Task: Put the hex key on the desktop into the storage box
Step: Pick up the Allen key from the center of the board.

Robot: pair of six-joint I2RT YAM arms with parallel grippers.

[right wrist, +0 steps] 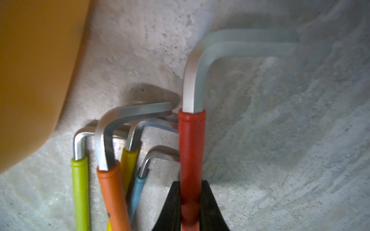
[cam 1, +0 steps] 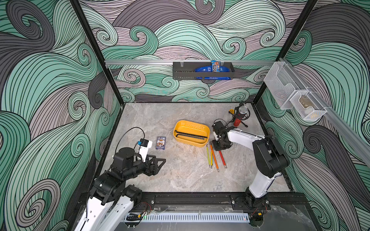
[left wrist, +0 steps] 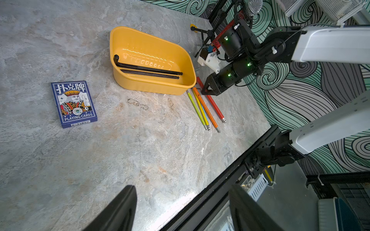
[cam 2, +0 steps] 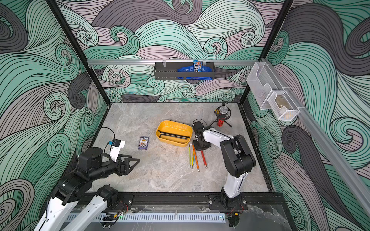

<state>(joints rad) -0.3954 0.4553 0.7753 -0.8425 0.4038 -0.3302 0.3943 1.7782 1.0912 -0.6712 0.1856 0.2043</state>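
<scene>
My right gripper [right wrist: 191, 192] is shut on the red-sleeved hex key [right wrist: 191, 140], pinching its sleeve just behind the bare steel bend. In both top views this hex key [cam 1: 222, 159] [cam 2: 203, 159] lies on the desktop [cam 1: 180, 176], with the right gripper [cam 1: 217, 147] down at its far end. Green [right wrist: 80, 190], orange [right wrist: 112, 196], yellow [right wrist: 130, 160] and blue [right wrist: 138, 190] hex keys lie side by side next to it. The yellow storage box [cam 1: 190, 143] [left wrist: 150, 88] stands just left of them and holds two black hex keys [left wrist: 148, 70]. My left gripper [cam 1: 160, 163] [left wrist: 182, 188] hovers open and empty at the near left.
A blue pack of playing cards [cam 1: 161, 142] lies left of the box. A small microphone on a tripod [cam 1: 240, 116] stands at the back right. A black wall rack [cam 1: 203, 70] and white mesh baskets [cam 1: 296, 100] hang on the walls. Black frame rails edge the desktop.
</scene>
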